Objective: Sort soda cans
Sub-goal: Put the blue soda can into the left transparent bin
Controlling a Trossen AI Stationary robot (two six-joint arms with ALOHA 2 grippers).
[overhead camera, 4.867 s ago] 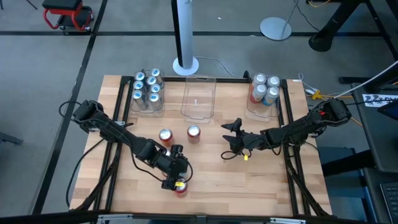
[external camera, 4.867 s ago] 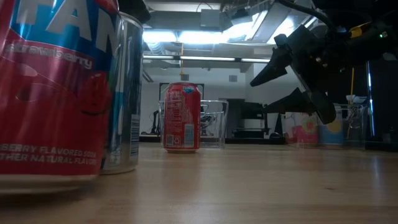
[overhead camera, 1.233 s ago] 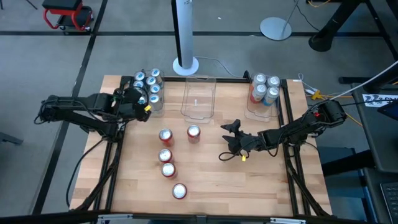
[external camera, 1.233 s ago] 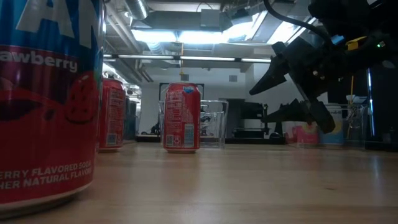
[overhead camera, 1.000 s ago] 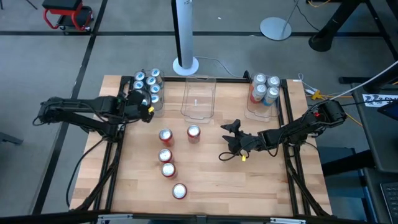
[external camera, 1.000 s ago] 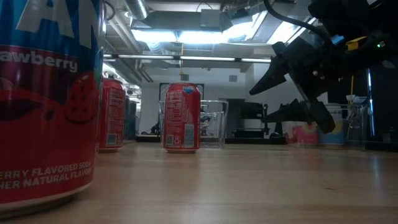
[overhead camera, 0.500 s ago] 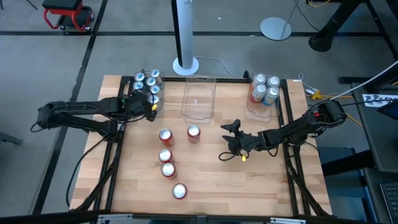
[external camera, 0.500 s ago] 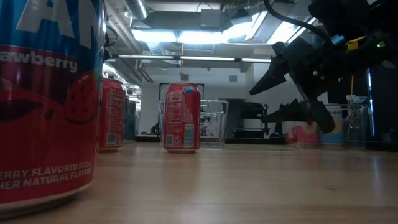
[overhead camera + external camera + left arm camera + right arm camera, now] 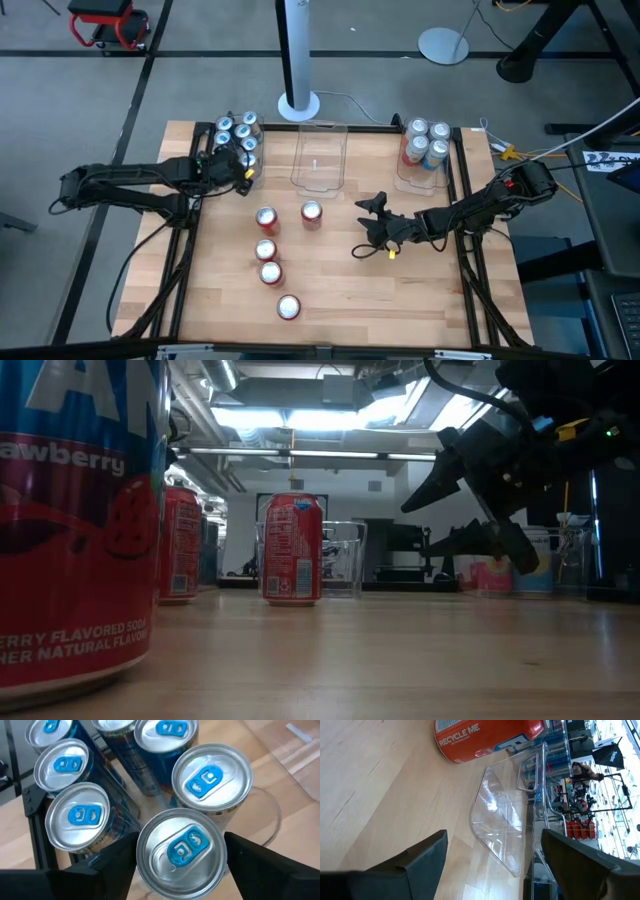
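1. My left gripper (image 9: 238, 172) sat over the near edge of the left bin (image 9: 228, 168), at the back-left of the table (image 9: 420, 300).
2. From the left wrist view, its fingers (image 9: 112, 865) flanked a blue-tab can (image 9: 181, 851) on both sides. Whether the pads touched the can wall, I couldn't tell; the can stood upright among the others in that bin.
3. At least four more blue-tab cans (image 9: 79, 816) stood packed around it, silver tops up.
4. My right gripper (image 9: 366, 227) hung right of table centre, clear of every can, jaws spread wide and holding nothing. In the low view the same gripper (image 9: 478, 485) was above the wood, not touching it.
5. The right wrist view showed a red can (image 9: 487, 735) and the wall of the clear middle bin (image 9: 502, 827) ahead of the open fingers (image 9: 422, 860).
6. Five red cans were loose on the table: two (image 9: 265, 218) (image 9: 311, 212) in front of the middle bin (image 9: 320, 158), then three in a line toward the front edge (image 9: 265, 250) (image 9: 270, 273) (image 9: 288, 307).
7. The middle bin held no cans that I could see.
8. The right bin (image 9: 424, 150) at the back right held four cans, red and teal bodies mixed.
9. In the low view the front-most red can (image 9: 75, 520) filled the near left, with two more red ones (image 9: 292, 548) (image 9: 180, 545) standing behind it.
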